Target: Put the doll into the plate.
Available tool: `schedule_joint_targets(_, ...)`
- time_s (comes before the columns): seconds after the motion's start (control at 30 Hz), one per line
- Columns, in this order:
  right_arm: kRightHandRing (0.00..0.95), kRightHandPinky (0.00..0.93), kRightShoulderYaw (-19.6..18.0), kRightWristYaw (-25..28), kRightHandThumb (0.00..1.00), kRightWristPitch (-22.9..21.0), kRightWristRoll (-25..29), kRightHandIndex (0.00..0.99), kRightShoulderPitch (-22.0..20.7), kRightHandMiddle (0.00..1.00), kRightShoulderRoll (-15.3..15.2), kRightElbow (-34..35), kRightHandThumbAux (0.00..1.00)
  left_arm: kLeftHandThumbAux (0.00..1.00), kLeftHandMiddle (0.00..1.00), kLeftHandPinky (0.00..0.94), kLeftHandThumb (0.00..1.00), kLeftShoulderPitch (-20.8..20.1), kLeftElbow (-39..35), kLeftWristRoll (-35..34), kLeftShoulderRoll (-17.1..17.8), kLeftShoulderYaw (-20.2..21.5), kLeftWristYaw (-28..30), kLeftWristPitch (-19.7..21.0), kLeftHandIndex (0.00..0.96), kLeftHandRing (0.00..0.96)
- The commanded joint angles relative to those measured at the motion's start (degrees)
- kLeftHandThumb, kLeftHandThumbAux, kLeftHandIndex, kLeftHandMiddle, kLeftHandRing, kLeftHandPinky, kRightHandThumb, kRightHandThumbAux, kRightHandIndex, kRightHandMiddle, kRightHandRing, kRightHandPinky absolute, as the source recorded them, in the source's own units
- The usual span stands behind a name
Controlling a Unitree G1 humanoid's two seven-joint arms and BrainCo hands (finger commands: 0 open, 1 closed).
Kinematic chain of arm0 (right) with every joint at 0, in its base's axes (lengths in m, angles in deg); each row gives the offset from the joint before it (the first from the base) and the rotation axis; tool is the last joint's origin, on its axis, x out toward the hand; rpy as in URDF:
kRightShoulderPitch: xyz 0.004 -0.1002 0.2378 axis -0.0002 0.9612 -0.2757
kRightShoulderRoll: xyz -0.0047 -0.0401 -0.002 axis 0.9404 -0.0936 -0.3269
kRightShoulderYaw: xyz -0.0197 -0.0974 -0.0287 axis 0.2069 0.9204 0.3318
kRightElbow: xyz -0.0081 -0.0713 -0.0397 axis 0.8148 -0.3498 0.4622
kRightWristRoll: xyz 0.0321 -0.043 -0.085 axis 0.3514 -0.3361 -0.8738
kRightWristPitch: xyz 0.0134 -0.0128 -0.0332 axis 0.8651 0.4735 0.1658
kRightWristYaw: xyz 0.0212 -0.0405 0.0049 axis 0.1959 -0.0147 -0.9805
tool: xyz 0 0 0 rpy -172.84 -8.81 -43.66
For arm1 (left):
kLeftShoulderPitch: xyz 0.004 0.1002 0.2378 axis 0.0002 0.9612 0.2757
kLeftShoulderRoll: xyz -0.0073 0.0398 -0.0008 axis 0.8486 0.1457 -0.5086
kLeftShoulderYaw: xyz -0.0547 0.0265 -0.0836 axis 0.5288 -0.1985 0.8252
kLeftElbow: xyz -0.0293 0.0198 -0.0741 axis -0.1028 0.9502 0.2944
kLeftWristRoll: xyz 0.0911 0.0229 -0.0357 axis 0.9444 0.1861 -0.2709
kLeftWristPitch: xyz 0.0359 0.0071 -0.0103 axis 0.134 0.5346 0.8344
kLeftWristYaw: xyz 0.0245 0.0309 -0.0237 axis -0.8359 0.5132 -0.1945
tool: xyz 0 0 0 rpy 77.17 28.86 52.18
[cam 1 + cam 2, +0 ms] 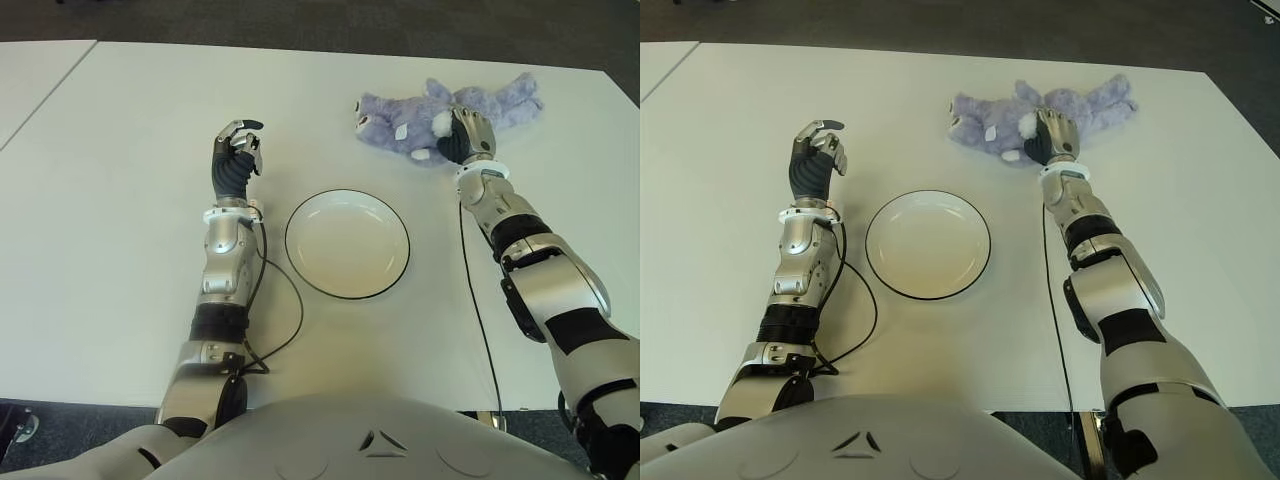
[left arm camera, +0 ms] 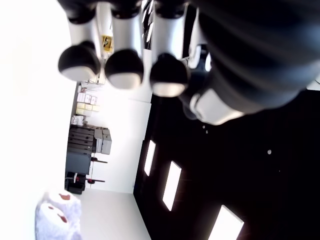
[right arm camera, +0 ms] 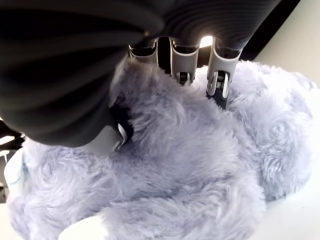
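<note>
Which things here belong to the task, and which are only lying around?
For the task:
- doll, under the right hand, whose fingers press into its fur
- plate

Not in use:
- left hand, left of the plate
- table

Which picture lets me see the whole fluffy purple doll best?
The left eye view: the whole doll lies on the table past the plate. The right eye view shows nearly the same. The right wrist view shows only fur under the right robot hand; the left wrist view catches one corner.
</note>
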Motion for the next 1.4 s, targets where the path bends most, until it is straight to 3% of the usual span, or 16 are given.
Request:
schedule_joint_targets(0.03, 0.782, 0.449, -0.8, 2.5, 0.992, -2.6, 0.6, 0.405, 6.3, 0.505, 0.9, -3.0, 0.673, 0.705, 0.878, 0.855, 0.711, 7.9, 1.8, 0.0, -2.7, -0.2, -1.1, 1.0, 0.441, 0.878)
schedule_joint_targets(0.53, 0.844, 0.438, -4.6, 3.0, 1.0, -1.5, 2.7, 0.398, 7.3, 0.525, 0.6, 0.2, 0.673, 0.706, 0.878, 0.855, 0.711, 7.5, 2.4, -0.2, -2.8, -0.3, -1.1, 1.0, 0.441, 0.877)
schedule_joint_targets(0.63, 0.858, 0.714, -5.5, 3.6, 0.901, -1.9, 3.2, 0.393, 7.4, 0.524, 0.7, 0.8, 0.678, 0.706, 0.878, 0.854, 0.711, 7.4, 2.6, -0.1, -2.8, -0.3, -1.1, 0.9, 0.441, 0.877)
schedule_joint_targets(0.73, 0.863, 0.799, -6.0, 4.0, 0.869, -2.4, 3.6, 0.391, 7.3, 0.524, 0.7, 1.4, 0.68, 0.706, 0.878, 0.854, 0.711, 7.3, 2.6, -0.1, -2.7, -0.3, -1.1, 0.8, 0.441, 0.877)
schedule_joint_targets(0.97, 0.869, 0.86, -9.7, 6.3, 0.854, -4.2, 6.6, 0.391, 7.5, 0.527, 0.4, 4.5, 0.68, 0.706, 0.878, 0.855, 0.711, 7.1, 3.0, -0.3, -2.8, -0.3, -1.2, 0.8, 0.441, 0.877)
schedule_joint_targets(1.23, 0.875, 0.887, -14.8, 10.3, 0.854, -10.6, 10.4, 0.393, 9.6, 0.531, 0.9, 15.7, 0.679, 0.705, 0.879, 0.859, 0.712, 6.3, 4.6, -0.4, -2.5, 0.0, -1.0, 0.0, 0.442, 0.876)
schedule_joint_targets(1.4, 0.877, 0.889, -17.4, 12.1, 0.854, -12.1, 12.1, 0.394, 11.0, 0.532, 0.6, 21.7, 0.679, 0.705, 0.88, 0.861, 0.712, 5.5, 6.2, 0.1, -2.0, 0.1, -1.1, -0.8, 0.442, 0.879)
